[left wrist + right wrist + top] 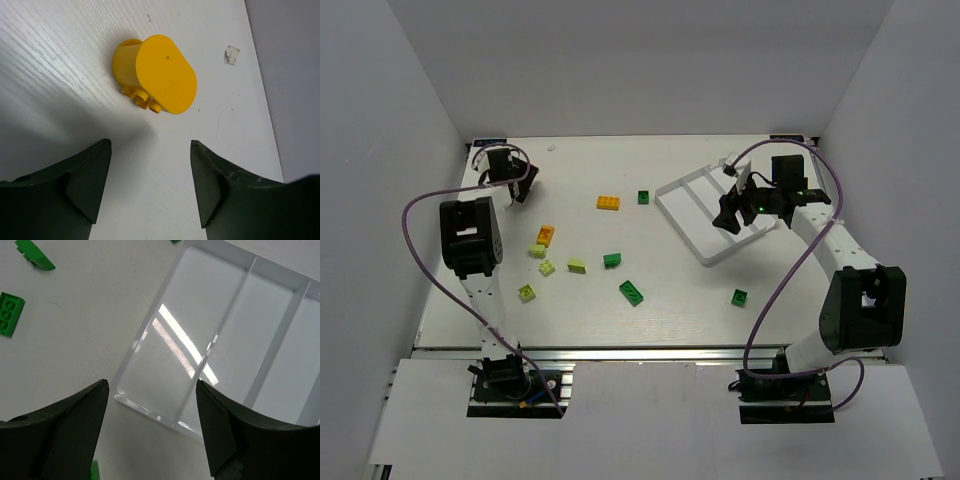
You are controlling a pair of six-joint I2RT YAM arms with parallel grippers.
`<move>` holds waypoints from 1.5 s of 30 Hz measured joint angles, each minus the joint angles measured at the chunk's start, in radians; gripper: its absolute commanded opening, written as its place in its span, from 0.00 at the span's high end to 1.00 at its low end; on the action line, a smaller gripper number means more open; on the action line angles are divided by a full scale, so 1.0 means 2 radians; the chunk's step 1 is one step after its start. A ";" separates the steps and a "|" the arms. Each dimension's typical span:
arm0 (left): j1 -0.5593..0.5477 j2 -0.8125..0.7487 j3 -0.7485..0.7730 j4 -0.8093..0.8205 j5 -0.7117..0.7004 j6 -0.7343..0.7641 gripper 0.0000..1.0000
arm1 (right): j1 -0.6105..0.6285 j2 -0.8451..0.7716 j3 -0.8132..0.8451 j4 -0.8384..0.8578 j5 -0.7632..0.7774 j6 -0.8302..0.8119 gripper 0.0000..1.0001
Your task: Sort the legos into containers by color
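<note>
Left hand [150, 150] gapes empty, round yellow lego [155, 75] lying free ahead

In the top view the right claw [730, 215] and its arm cover the middle of the tray [680, 205]. From the right wrist the tray runs off the upper and right edges; one green brick [35, 255] is clipped at the upper left, another green brick [94, 471] at the bottom edge. The left claw [520, 182] hides the round yellow piece [152, 75] from the top view. The pale scrap [231, 55] at upper right of the left wrist view is too small for us to name
</note>
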State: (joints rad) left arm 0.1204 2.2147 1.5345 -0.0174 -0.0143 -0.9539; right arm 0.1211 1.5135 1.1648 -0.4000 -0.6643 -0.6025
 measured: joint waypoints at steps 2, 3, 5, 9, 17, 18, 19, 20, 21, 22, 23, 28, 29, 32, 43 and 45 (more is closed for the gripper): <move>0.001 -0.004 -0.007 0.006 -0.003 -0.010 0.21 | 0.000 0.000 -0.001 0.000 0.000 0.000 0.24; 0.001 -0.007 -0.011 0.009 -0.004 -0.017 0.18 | 0.000 0.000 -0.001 0.001 0.000 0.000 0.24; 0.003 -0.010 -0.015 0.012 -0.007 -0.033 0.15 | 0.000 0.000 -0.001 0.003 0.000 0.000 0.24; 0.008 -0.010 -0.004 -0.008 -0.018 -0.060 0.10 | 0.000 0.000 -0.001 0.005 0.000 0.000 0.24; 0.016 0.026 0.081 -0.078 -0.055 -0.101 0.07 | 0.000 0.000 -0.002 0.007 0.000 0.000 0.24; 0.017 0.034 0.090 -0.083 -0.056 -0.108 0.07 | 0.000 0.000 -0.002 0.007 0.000 0.000 0.24; 0.017 0.043 0.100 -0.085 -0.056 -0.117 0.07 | 0.000 0.000 -0.002 0.007 0.000 0.000 0.24; 0.017 0.050 0.111 -0.086 -0.055 -0.122 0.07 | 0.000 0.000 -0.002 0.007 0.000 0.000 0.24; 0.018 0.058 0.125 -0.090 -0.055 -0.128 0.07 | 0.000 0.000 -0.002 0.007 0.000 -0.001 0.24; 0.018 0.067 0.140 -0.093 -0.055 -0.134 0.07 | 0.000 0.000 -0.002 0.007 0.000 -0.001 0.24; 0.018 0.076 0.153 -0.096 -0.054 -0.140 0.07 | 0.000 0.000 -0.002 0.007 0.000 -0.001 0.24; 0.018 0.102 0.192 -0.096 -0.046 -0.162 0.08 | 0.000 0.000 -0.002 0.007 0.002 -0.002 0.24; 0.018 0.105 0.197 -0.098 -0.044 -0.165 0.09 | 0.000 0.000 -0.002 0.007 0.002 -0.002 0.24; 0.018 0.115 0.211 -0.103 -0.035 -0.172 0.13 | 0.000 0.000 -0.002 0.007 0.003 -0.002 0.24; 0.021 0.125 0.216 -0.108 0.029 -0.148 0.28 | 0.000 0.000 -0.002 0.007 0.004 -0.002 0.24; 0.021 0.126 0.217 -0.109 0.042 -0.134 0.28 | 0.000 0.000 -0.002 0.007 0.004 -0.001 0.24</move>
State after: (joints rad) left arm 0.1631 2.4664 1.9694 -0.2356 0.0692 -1.2221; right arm 0.1207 1.5135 1.1610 -0.3859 -0.6567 -0.6052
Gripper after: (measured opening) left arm 0.721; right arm 0.756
